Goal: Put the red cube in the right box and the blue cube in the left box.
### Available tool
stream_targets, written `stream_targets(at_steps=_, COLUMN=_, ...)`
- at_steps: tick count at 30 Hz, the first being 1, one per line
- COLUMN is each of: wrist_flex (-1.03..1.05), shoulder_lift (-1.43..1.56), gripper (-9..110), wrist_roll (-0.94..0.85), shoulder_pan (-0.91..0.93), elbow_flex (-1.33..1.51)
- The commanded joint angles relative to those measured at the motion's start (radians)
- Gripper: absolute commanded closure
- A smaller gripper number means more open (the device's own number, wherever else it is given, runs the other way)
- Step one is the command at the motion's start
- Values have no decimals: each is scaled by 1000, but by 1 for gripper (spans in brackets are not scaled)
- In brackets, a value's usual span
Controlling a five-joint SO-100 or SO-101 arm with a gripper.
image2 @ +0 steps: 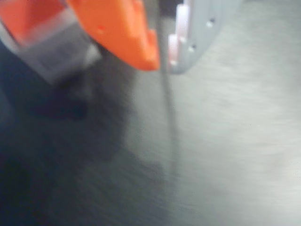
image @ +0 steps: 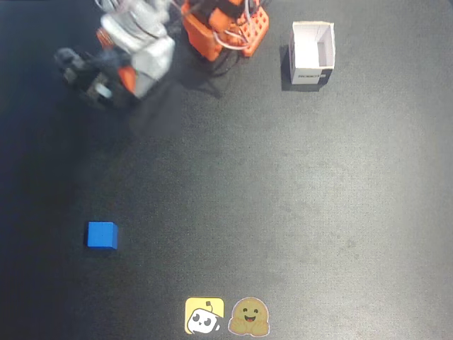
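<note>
We judge the blue cube [image: 102,235] step is next: the jaws look together and empty, the cube well apart from them on the desk [image: 283,212]; 1 reach needed.

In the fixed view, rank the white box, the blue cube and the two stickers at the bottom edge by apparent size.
1. White box, largest.
2. Yellow sticker and brown sticker: look about alike, so unranked.
3. Blue cube, smallest.
</note>
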Motion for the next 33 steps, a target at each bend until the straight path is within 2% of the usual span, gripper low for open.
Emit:
stream_targets(at_steps=1, wrist_flex=-48, shoulder_lift=5, gripper=101, wrist_roll=20, shoulder_pan=-101, elbow_flex=-54)
stream_targets(at_steps=6, wrist_flex=-89, shoulder_lift=-2, gripper=101, wrist_roll=31, shoulder_pan=-235, elbow_flex=-57)
stream_targets(at_steps=11, wrist_flex=-72, shoulder_lift=0, gripper=101, wrist_roll=161, shoulder_pan=-341, elbow_flex=-48)
stream_targets(at_steps=17, wrist_flex=-106, shoulder_lift=3, gripper=101, wrist_roll=147, shoulder_pan=-407, elbow_flex=-18)
stream_targets(at_steps=26, wrist_flex=-141, shoulder_lift=-91, gripper=101, wrist_roll=63, shoulder_pan=-425, elbow_flex=-58)
stream_targets(at_steps=33, wrist_flex=-87, shoulder_lift=-298, gripper=101, wrist_roll=21, shoulder_pan=-344, elbow_flex=-253)
